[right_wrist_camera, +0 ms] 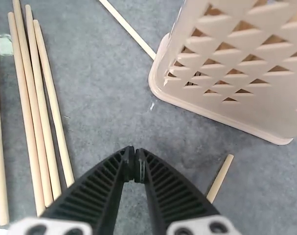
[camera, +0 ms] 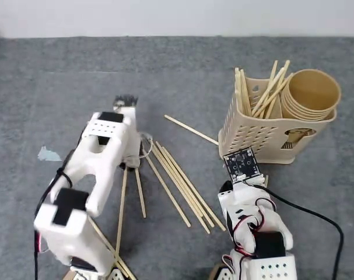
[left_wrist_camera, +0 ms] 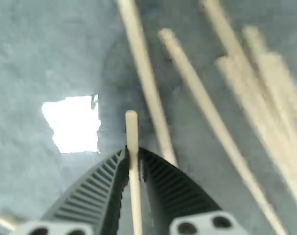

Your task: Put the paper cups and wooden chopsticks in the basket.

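My left gripper [left_wrist_camera: 132, 152] is shut on one wooden chopstick [left_wrist_camera: 132, 132], low over the grey mat; in the high view it [camera: 132, 162] sits left of the loose chopstick bundle [camera: 179, 181]. More chopsticks [left_wrist_camera: 197, 88] lie just beyond it. The beige basket [camera: 252, 137] stands at the right and holds stacked paper cups [camera: 311, 93] and several chopsticks [camera: 264, 93]. My right gripper [right_wrist_camera: 134, 152] is shut on nothing, near the basket's foot [right_wrist_camera: 246, 68], with a chopstick end [right_wrist_camera: 219, 178] beside it.
A single chopstick [camera: 191, 129] lies slanted by the basket's left side. Two more sticks [camera: 123, 204] lie under the left arm. A pale scrap [camera: 48, 154] is stuck to the mat at the left. The right arm's cable [camera: 316, 216] trails to the right.
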Controlling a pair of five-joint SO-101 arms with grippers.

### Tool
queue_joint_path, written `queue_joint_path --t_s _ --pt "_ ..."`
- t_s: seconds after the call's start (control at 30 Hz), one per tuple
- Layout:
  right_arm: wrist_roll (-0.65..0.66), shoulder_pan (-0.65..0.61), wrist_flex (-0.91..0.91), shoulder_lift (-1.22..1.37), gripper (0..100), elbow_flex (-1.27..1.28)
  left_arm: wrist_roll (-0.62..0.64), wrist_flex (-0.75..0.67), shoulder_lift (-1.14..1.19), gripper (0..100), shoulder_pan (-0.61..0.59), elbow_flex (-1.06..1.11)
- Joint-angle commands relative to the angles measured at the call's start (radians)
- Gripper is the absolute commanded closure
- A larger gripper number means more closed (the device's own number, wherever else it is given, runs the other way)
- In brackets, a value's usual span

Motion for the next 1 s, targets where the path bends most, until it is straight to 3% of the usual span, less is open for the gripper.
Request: queue_joint_path --t_s 0.0,0.17,0.37,0.47,0.57,0.97 --pt "0.009 0.001 -0.007 -0.015 99.0 -0.044 0.021 0.089 -0.215 99 0.035 -0.14" --pt "0.009 0.001 -0.007 -0.015 99.0 -0.044 0.021 0.12 -0.364 99 0.041 -0.338" --pt "0.009 0.001 -0.007 -0.015 99.0 -0.044 0.023 0.084 -0.387 99 0.055 -0.639" --pt "0.009 0.001 -0.007 -0.015 99.0 -0.044 0.049 -0.023 -0.388 99 0.064 -0.762" --pt "0.009 0.001 -0.007 -0.015 99.0 -0.044 0.158 -0.158 -0.388 99 0.098 -0.82" --pt "0.009 0.001 -0.007 -0.015 99.0 -0.044 0.27 -0.626 -0.385 99 0.295 -0.799"
